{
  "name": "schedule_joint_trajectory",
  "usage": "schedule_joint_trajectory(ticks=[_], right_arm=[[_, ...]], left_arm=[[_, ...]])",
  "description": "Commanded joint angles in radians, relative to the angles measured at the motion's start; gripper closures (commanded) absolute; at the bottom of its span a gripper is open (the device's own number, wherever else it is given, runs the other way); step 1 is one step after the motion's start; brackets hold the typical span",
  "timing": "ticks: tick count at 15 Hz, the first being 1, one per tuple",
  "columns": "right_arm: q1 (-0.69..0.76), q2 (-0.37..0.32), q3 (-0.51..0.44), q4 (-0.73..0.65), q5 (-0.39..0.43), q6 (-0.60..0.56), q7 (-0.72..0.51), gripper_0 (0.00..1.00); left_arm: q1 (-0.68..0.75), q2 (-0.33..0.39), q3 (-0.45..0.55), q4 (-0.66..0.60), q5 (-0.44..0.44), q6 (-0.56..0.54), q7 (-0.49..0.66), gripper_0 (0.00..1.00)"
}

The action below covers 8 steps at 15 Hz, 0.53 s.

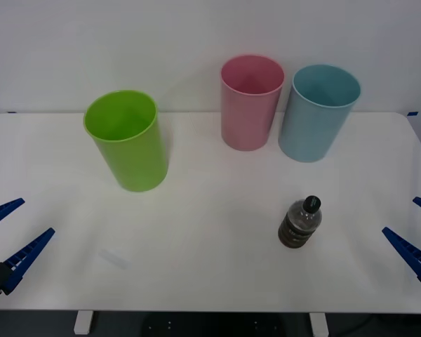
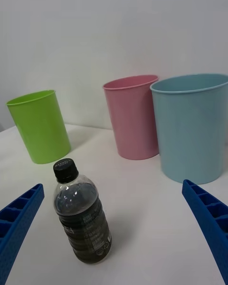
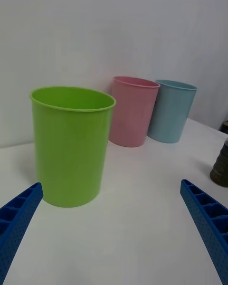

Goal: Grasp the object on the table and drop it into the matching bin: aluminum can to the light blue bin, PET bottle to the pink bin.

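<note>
Three bins and one bottle are counted on the white bench point(image 1: 196, 267), with two pincers at its near corners. Places are given from the pink bin point(image 1: 251, 102). Far to its left and nearer the robot, the left pincer point(image 1: 12, 232) is held released, its two blue fingers spread. The lime green bin point(image 1: 127, 140) stands to the left, slightly nearer the robot. The light blue bin point(image 1: 318, 112) stands just beside it on the right. The PET bottle point(image 1: 300, 222), upright with black cap and dark liquid, is found well in front and slightly right. Far right, the right pincer point(image 1: 417, 239) is likewise released, fingers apart.
</note>
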<state>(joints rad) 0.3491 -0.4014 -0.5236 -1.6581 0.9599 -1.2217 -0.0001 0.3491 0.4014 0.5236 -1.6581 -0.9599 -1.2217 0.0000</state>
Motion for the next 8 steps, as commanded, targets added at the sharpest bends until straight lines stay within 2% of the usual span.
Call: schedule_joint_trajectory(ticks=[1, 3, 6, 8], right_arm=[[0.000, 0.000, 0.000, 0.000, 0.000, 0.000, 0.000, 0.00], [0.024, 0.009, -0.009, -0.012, -0.006, 0.005, 0.000, 0.00], [0.099, -0.027, 0.027, -0.081, -0.049, 0.080, 0.005, 0.00], [0.117, -0.040, 0.037, -0.086, -0.053, 0.090, 0.014, 0.00]], left_arm=[[0.000, 0.000, 0.000, 0.000, 0.000, 0.000, 0.000, 0.00], [0.000, 0.000, 0.000, 0.000, 0.000, 0.000, 0.000, 0.00], [0.000, 0.000, 0.000, 0.000, 0.000, 0.000, 0.000, 0.00], [0.000, 0.000, 0.000, 0.000, 0.000, 0.000, 0.000, 0.00]])
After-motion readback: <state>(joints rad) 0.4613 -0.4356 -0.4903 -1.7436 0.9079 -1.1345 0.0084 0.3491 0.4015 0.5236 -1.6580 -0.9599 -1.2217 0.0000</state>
